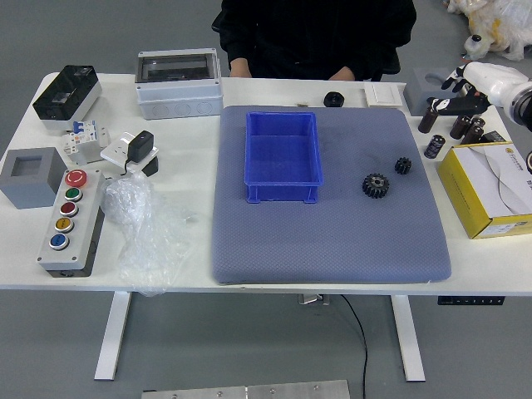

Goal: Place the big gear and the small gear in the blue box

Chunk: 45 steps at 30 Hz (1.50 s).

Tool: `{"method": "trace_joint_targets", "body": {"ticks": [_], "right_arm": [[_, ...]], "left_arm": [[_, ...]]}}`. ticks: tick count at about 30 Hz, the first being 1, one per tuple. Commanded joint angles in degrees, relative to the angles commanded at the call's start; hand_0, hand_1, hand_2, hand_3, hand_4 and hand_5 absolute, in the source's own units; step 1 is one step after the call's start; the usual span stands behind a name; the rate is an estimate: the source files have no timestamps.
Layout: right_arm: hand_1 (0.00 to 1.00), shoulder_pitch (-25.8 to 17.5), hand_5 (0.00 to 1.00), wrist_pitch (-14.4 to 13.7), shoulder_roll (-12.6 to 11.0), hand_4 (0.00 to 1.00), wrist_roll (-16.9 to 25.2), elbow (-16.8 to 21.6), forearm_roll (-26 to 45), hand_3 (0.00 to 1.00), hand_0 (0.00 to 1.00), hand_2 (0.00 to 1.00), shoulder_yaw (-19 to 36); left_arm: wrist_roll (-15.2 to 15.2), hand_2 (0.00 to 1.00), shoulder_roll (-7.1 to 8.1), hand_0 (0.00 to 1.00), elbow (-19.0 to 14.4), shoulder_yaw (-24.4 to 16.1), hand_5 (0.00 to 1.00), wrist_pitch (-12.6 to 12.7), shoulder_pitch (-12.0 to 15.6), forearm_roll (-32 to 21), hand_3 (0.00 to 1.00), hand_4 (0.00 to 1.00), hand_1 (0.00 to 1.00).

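In the head view my right hand (465,96) reaches in from the upper right, its fingers extended and holding nothing, above several dark cylinders. It is well apart from both gears. The big black gear (376,185) lies on the grey-blue mat (332,241), right of the blue box. Just up and to the right of it is the small black gear (403,165). The blue box (283,158) stands on the mat's upper part with nothing inside. My left hand is out of view.
A yellow box (467,198) stands at the right edge, near dark cylinders (435,146). A button panel (75,220), plastic bag (145,233) and grey case (178,86) occupy the left. A round black part (333,99) lies beyond the mat. A person's hands rest at the far edge.
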Motion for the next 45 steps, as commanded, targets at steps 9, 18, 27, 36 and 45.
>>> {"method": "trace_joint_targets", "body": {"ticks": [9,18,27,36,45], "right_arm": [[0.695,1.97,0.395,0.65,4.03,0.658,2.49,-6.87,3.08,0.818,0.7,0.825,-4.1],[0.567,4.03,0.226,2.07,7.47,0.676,3.48,-13.41,6.83,0.846,0.55,0.812,-6.53],[0.531,5.0,0.152,3.32,10.41,0.667,3.56,-18.2,8.79,0.861,0.516,0.799,-8.15],[0.502,5.47,0.098,3.27,13.13,0.665,4.52,-22.59,10.7,0.854,0.528,0.761,-9.65],[0.499,5.81,0.084,2.71,15.42,0.666,5.79,-26.06,12.16,0.849,0.532,0.751,-11.4]], "left_arm": [[0.0,0.885,-0.34,0.894,-0.01,0.32,0.35,-0.01,-0.14,-0.11,0.872,0.665,0.885],[0.02,0.885,-0.58,0.894,0.01,0.78,0.35,-0.05,-0.11,-0.36,0.871,0.665,0.885],[-0.01,0.885,-0.92,0.894,0.01,1.06,0.349,-0.06,-0.25,-0.49,0.871,0.665,0.885],[-0.04,0.885,-1.42,0.894,-0.02,1.48,0.35,-0.06,-0.3,-0.64,0.868,0.665,0.885],[-0.04,0.885,-1.64,0.895,-0.05,1.83,0.35,-0.06,-0.44,-0.68,0.869,0.665,0.885]]}}
